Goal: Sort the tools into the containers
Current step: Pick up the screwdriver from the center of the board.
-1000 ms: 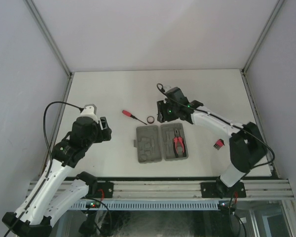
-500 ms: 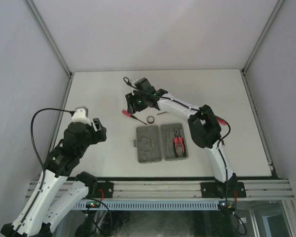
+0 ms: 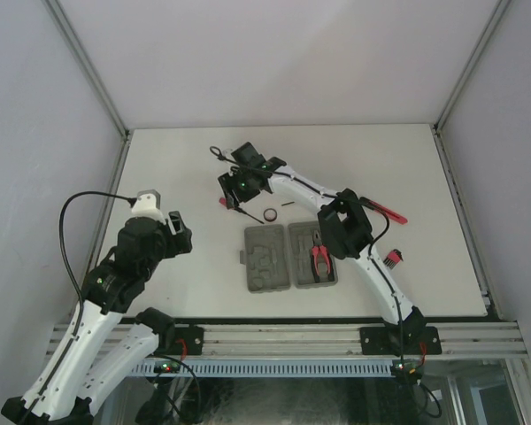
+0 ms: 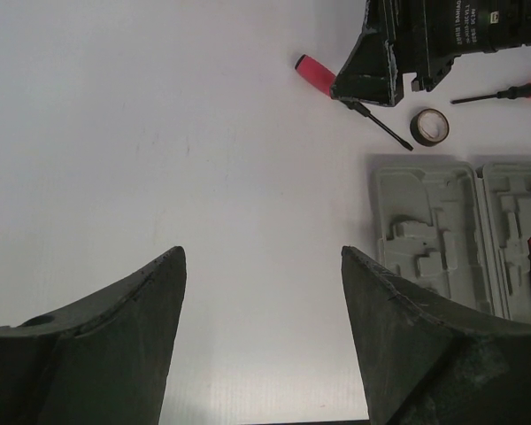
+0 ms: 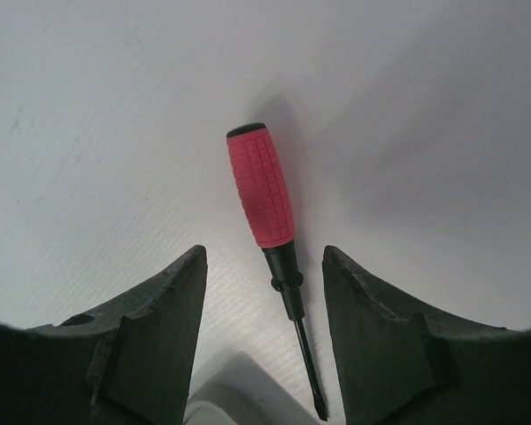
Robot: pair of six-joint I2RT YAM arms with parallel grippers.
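The right gripper (image 5: 264, 258), jaws parted and empty, straddles the red-handled, black-shafted screwdriver (image 5: 261, 190), apparently aligned to pinch it, while the left gripper (image 4: 261, 257) gapes empty.

The left arm (image 3: 80, 332) and right arm (image 3: 380, 282) had white shells and black joints. A black cable (image 3: 63, 232) looped off the left; the fingers (image 5: 137, 341) were dark matte wedges.

Top view from high behind the near edge, looking down over the whole table (image 3: 398, 159). Left wrist view high and far, case (image 4: 434, 230) at three o'clock, screwdriver (image 4: 313, 69) at one o'clock; right wrist view close above that same screwdriver.
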